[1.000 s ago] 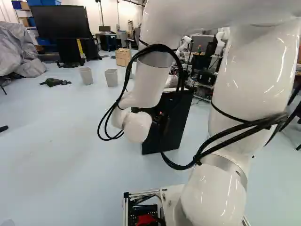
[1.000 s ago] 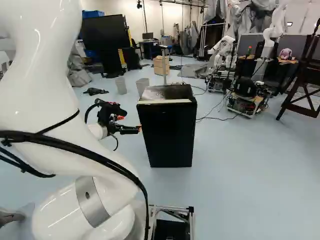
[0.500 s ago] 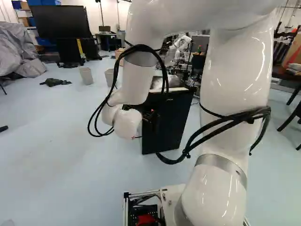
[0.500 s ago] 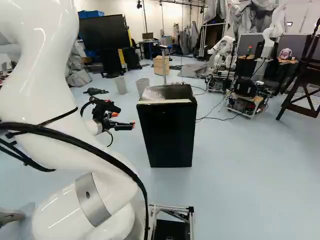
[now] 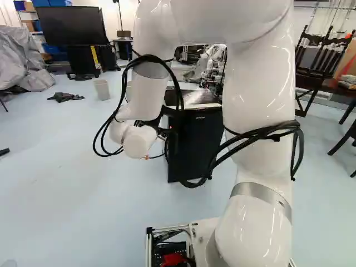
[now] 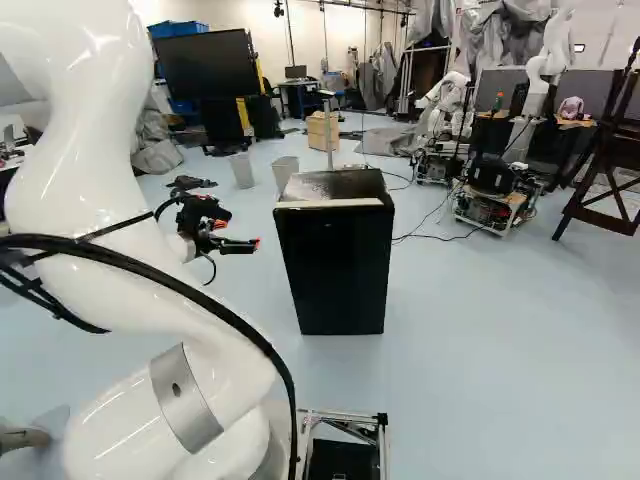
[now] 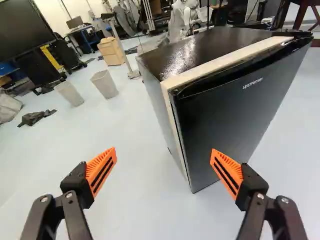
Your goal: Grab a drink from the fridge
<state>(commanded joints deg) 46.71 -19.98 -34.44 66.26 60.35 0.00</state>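
Gripper (image 6: 256,243) spread wide near closed black fridge (image 6: 338,268), contents hidden.

The white arm (image 5: 258,83) stands high and bent; in the right base view its end effector (image 6: 240,234) points to 3 o'clock, two fingers (image 7: 102,171) wide apart.

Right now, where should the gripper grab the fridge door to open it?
Probably the upright edge of the fridge door nearest the gripper, from that side: the flat front shows no handle, but the pale strip marks a seam there.
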